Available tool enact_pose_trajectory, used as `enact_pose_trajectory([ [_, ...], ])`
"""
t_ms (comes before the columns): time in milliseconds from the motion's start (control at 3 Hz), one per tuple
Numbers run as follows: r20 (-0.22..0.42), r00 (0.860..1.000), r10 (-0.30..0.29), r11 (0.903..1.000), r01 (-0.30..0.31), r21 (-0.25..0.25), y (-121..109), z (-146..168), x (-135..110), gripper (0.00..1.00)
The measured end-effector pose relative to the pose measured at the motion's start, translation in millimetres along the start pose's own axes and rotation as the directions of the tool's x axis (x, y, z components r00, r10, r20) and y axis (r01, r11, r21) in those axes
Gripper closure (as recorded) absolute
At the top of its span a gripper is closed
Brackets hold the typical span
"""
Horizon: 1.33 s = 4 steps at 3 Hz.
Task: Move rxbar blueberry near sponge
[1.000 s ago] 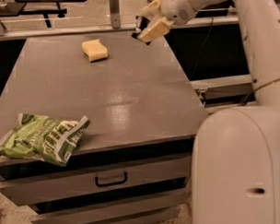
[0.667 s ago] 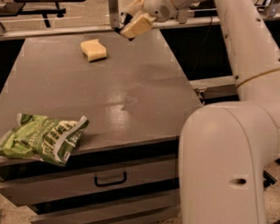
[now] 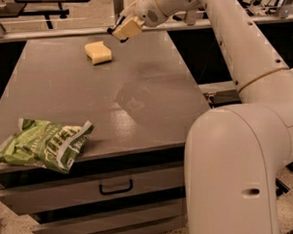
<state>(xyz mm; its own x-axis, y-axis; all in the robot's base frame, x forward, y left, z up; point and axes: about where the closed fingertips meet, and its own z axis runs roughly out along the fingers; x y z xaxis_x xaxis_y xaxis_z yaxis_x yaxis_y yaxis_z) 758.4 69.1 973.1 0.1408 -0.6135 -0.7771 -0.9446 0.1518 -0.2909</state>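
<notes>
Grey surface [image 3: 152, 90] with drawers below, green chip bag [image 3: 42, 144] at the near left corner, sponge [image 3: 98, 52] at the far end. End effector [image 3: 125, 28] hangs just right of the sponge, closed on the rxbar blueberry [image 3: 112, 30], only a dark sliver showing. Bar looks light, flat, slick-wrapped; a pinch across its narrow width, mid-length, seems safest.

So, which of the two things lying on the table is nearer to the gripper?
The pale yellow sponge at the far side, close to the gripper; the green chip bag lies at the near left corner.
</notes>
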Motion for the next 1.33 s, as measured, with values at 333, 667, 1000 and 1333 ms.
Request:
enact_pose_trajectory([
  [333,-0.022,0.999,0.033,0.9992,-0.033,0.022,-5.8,22.2,13.5,1.0],
  [667,-0.035,0.998,0.058,0.9983,-0.058,0.01,-6.7,38.1,29.7,0.87],
  [1000,-0.049,0.995,0.082,0.9964,-0.083,-0.02,-1.7,57.4,42.8,0.62],
  [1333,-0.077,0.993,0.092,0.995,-0.095,-0.032,1.2,70.8,51.5,0.39],
])
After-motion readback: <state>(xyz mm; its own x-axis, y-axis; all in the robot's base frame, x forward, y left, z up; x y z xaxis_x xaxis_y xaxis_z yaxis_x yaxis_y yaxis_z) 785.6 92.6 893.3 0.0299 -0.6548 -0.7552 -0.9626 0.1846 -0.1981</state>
